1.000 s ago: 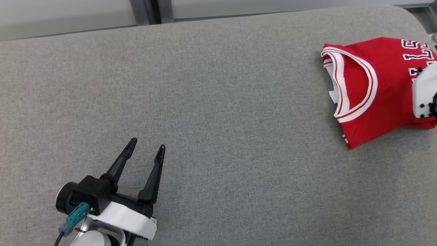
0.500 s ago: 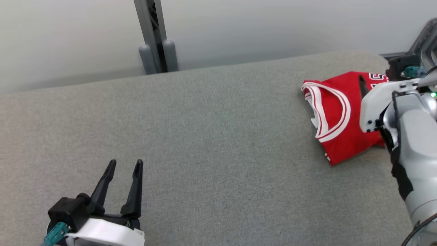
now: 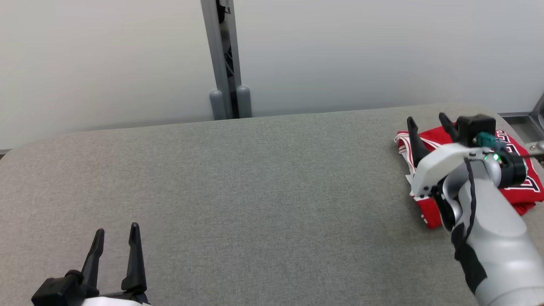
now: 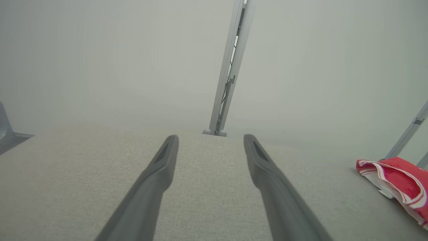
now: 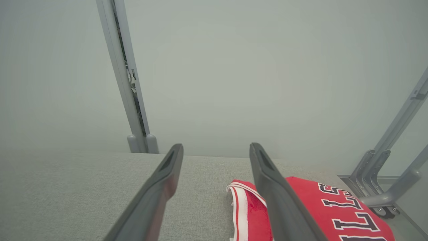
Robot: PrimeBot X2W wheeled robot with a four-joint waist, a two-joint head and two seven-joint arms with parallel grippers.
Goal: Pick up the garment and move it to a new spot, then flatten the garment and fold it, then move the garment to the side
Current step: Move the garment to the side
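One red jersey (image 3: 527,196) lies folded at the far right end of the grey bench (image 3: 255,191), close to the right edge. Its writing is dark block lettering outlined in white. In the right wrist view the letters "L", "L" and "S" can be read, and the rest of the word is cut off by the frame edge. The neckline (image 3: 406,148) has white trim with thin red stripes and faces the middle of the bench. A small white tab sits by the neckline, too small to read.

There are two pincers, each with two dark fingers. The right pincer (image 3: 426,119) stands open and holds nothing. It is over the neckline end of the jersey, with one finger crossing the red cloth in its own wrist view, but it is not touching the cloth. The left pincer (image 3: 117,228) is also open and empty, at the near left over bare bench, well apart from the jersey.

One grey post (image 3: 221,55) runs up the pale wall behind the bench, with two rounded stubs at its foot.
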